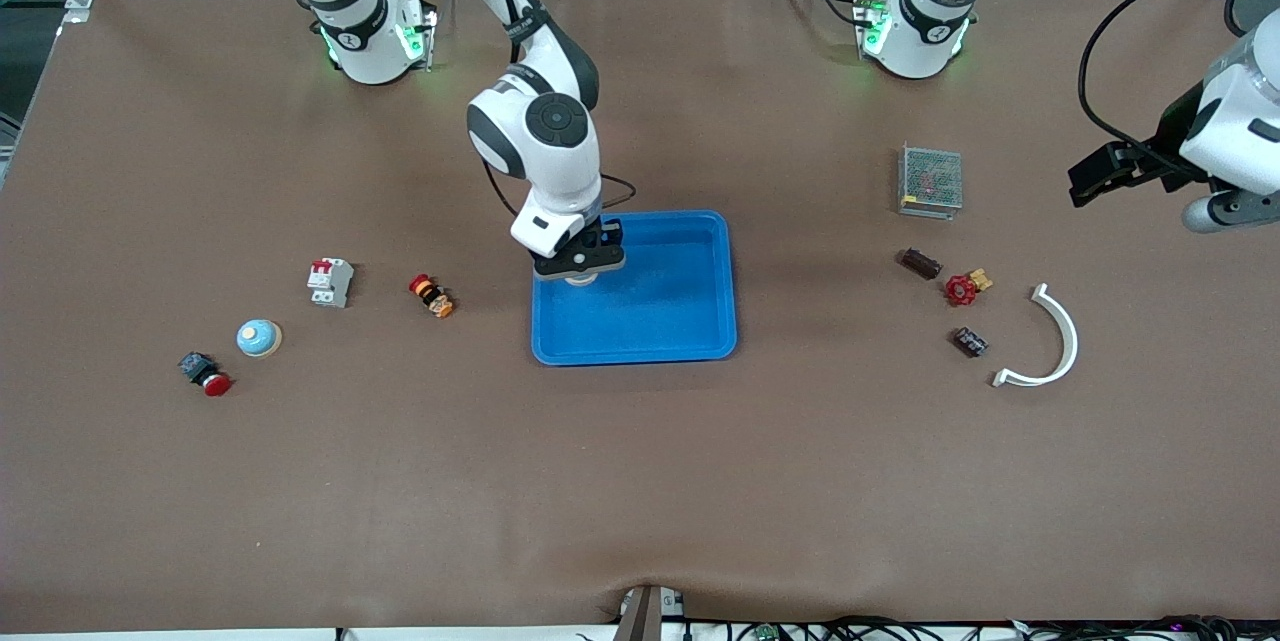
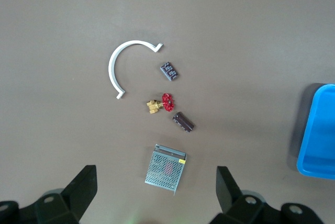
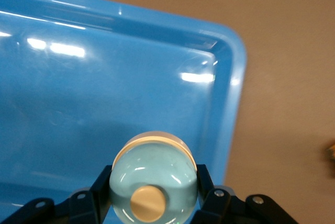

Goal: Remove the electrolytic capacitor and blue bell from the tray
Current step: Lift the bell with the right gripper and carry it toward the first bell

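**Bell held over the tray while the left arm waits**

While I watch from my remote station, the right gripper (image 1: 583, 273) hangs over the shallow blue plastic tray (image 1: 700, 321) at mid-table, clenched on a pale blue domed bell with a cream button on top (image 3: 154, 179). From the right wrist view I see its black fingers (image 3: 209, 198) pressed against the dome on both sides, the bell above the tray's corner nearest the right arm's base.

My left gripper (image 2: 154, 195) is released, jaws spread wide, and waits in the air off the left arm's end of the table, looking down on a cluster of parts. There lie two small dark rectangular capacitors: one (image 1: 970, 341) just beside a white curved plastic bracket (image 1: 1055, 341), the other (image 1: 920, 263) farther from the front camera. Between them sits a red-handled brass valve (image 1: 965, 288). A grey perforated metal power supply box (image 1: 930, 180) rests farther from the camera than all of these.

Toward the right arm's end of the table I see a second pale blue bell on a cream base (image 1: 259, 338), a black push button with a red cap (image 1: 205, 374) beside it, a white circuit breaker with a red lever (image 1: 330, 282), and a small orange-and-black switch with a red head (image 1: 432, 295).
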`<action>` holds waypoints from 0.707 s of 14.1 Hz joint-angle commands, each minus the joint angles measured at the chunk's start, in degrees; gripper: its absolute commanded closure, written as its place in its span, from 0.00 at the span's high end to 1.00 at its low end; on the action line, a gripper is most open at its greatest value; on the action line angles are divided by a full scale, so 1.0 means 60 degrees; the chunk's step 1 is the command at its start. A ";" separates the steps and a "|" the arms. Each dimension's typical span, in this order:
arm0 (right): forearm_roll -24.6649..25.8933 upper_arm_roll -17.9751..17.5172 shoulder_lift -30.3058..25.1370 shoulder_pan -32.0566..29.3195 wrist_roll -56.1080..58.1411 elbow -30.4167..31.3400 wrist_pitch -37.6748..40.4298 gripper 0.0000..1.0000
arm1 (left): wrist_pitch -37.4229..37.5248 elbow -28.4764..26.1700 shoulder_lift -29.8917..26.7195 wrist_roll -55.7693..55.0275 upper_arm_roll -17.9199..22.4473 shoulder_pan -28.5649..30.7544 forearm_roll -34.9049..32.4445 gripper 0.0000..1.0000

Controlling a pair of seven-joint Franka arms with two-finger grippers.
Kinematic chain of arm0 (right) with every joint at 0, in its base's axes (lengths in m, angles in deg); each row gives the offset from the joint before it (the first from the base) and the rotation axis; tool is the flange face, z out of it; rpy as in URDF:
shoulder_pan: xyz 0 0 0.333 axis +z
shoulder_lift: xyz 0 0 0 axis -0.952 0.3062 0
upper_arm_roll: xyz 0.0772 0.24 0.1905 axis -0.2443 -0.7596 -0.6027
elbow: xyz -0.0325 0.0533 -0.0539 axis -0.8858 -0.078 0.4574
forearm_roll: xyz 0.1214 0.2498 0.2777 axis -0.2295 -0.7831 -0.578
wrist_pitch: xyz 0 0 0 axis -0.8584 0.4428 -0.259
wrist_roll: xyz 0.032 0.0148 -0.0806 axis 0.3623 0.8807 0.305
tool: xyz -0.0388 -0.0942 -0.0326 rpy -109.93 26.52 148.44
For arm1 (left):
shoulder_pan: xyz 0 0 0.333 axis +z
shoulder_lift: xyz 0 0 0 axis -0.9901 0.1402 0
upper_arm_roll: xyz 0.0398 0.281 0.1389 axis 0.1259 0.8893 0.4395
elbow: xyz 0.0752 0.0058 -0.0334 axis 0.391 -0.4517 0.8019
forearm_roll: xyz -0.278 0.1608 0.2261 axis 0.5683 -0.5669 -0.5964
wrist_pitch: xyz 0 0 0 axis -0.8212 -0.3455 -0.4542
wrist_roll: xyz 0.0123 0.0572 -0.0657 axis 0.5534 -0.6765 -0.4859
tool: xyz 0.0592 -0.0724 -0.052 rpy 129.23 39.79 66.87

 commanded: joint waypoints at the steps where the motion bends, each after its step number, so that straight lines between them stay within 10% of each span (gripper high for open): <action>1: 0.0170 -0.0108 -0.0528 -0.0696 0.1600 0.0221 0.0338 0.49 | 0.0074 -0.0240 -0.0296 0.0175 0.0048 -0.0086 0.0163 1.00; 10: 0.0155 -0.0123 -0.1027 -0.3097 0.6670 0.0807 0.0559 0.49 | -0.0072 -0.0298 -0.0442 0.0555 0.0047 -0.0042 0.0075 1.00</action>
